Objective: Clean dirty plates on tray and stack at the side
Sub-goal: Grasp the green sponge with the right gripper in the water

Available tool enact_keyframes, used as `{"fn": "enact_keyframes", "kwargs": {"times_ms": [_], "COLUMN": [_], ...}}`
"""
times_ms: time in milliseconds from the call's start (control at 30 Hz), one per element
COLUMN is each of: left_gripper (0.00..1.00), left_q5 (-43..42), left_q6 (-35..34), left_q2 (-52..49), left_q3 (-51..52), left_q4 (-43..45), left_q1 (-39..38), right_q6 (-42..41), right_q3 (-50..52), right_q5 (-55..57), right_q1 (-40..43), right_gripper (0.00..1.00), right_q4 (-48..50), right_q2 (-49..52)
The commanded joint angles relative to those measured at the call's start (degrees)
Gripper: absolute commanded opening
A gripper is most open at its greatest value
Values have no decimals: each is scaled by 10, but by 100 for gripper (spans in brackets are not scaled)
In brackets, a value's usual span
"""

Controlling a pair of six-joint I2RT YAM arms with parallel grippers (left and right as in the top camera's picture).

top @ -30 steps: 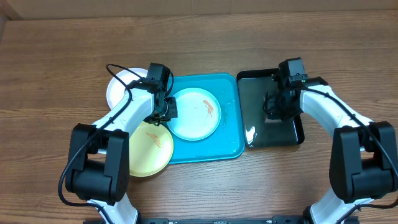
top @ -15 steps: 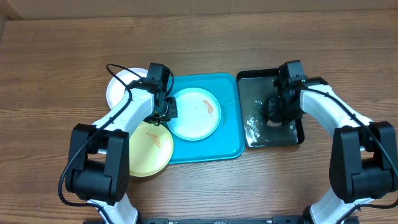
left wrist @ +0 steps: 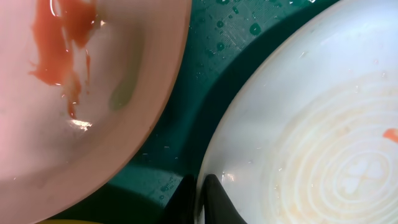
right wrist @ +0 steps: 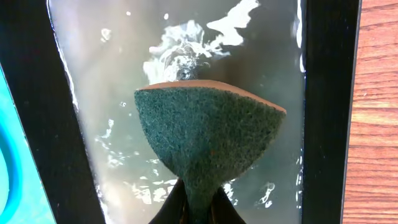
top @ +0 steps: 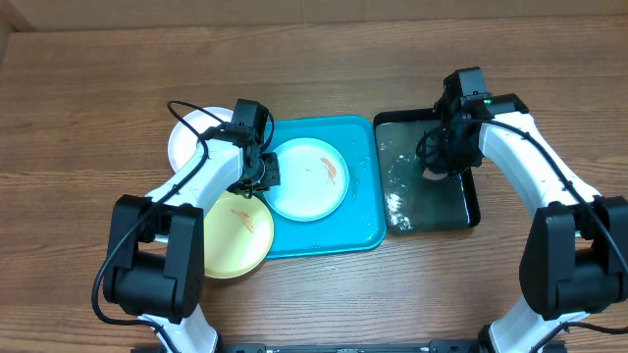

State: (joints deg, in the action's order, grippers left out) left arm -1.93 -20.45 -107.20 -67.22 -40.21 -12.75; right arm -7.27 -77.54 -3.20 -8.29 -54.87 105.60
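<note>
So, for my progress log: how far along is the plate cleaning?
Done: no plate yet; the white plate sits beside the turquoise tray, red-orange and green smears visible. In hand: the left gripper pinches the rim of the mint plate; the right gripper holds a sponge over water in the black tray. Left: the mint plate and the yellow plate also show orange smears; nothing is stacked.

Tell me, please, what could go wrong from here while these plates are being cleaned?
1. The left pincer grips the mint plate only at its thin rim, so scrubbing pressure may make it slip or pivot on the turquoise tray.
2. The right pincer holds a sponge over the wet black tray; carrying it across could drip water on the wooden table.
</note>
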Motion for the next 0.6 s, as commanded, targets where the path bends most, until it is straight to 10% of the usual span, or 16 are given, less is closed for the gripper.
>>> {"fn": "enact_keyframes", "kwargs": {"times_ms": [0,567], "left_gripper": [4,4], "left_q5": [3,-69], "left_q6": [3,38], "left_q2": [-11,-11], "left_q3": [5,-12], "left_q4": [2,4], "left_q1": [0,0], "right_q6": [2,2], "right_q3": [-11,-30], "right_q5": [-3,-29], "right_q1": [0,-5], "right_gripper": [4,4], "right_q4": [3,-56], "right_q2": [-4,-3]}}
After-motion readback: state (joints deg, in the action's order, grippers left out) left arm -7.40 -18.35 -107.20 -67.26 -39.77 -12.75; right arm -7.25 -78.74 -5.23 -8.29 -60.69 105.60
